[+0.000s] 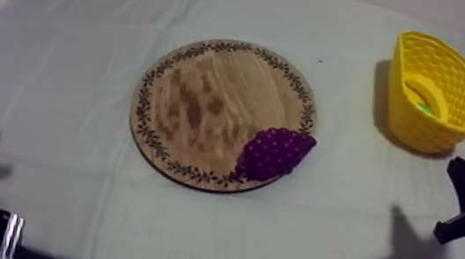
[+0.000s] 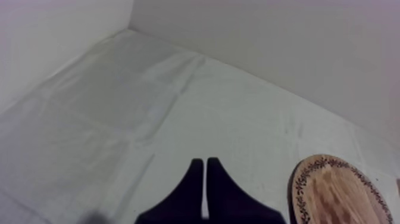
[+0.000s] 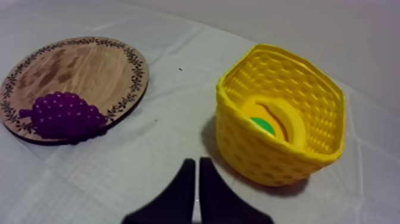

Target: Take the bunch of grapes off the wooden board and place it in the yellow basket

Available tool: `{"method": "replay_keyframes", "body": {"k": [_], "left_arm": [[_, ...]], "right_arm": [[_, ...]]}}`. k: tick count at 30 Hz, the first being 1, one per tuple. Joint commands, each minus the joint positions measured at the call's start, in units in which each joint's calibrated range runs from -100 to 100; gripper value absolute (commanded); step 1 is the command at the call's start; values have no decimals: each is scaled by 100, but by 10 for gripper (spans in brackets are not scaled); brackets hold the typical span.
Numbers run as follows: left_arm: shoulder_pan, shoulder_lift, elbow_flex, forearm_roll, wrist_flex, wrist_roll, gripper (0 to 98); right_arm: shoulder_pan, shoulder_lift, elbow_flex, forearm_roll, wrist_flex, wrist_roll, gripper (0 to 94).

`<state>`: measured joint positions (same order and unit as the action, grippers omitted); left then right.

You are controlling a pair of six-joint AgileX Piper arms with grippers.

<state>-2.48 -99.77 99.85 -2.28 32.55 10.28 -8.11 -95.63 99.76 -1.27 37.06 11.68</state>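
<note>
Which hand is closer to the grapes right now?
Right. The right hand rests near the yellow basket, on the side of the wooden board where the bunch of grapes lies; the left hand rests beyond the board's opposite edge.

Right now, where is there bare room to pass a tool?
Bare cloth between wooden board and yellow basket, and left of the board. Crowded only at the board's near-right rim, where the grapes lie.

Overhead slanted view, low wrist views, all sharing board (image 1: 205,100)
</note>
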Motion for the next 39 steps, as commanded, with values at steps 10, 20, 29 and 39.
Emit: {"method": "replay_keyframes", "body": {"k": [10,20,29,39], "left_arm": [[-1,3,4,1,3,0,0],[-1,3,4,1,3,0,0],[-1,3,4,1,3,0,0],[-1,3,4,1,3,0,0]], "right_arm": [[-1,-4,2,2,-4,-8,3],[-1,-4,2,2,-4,41,8],[-13,-12,2,5,32,444,11],[-33,445,-414,369,237,558,4]]}}
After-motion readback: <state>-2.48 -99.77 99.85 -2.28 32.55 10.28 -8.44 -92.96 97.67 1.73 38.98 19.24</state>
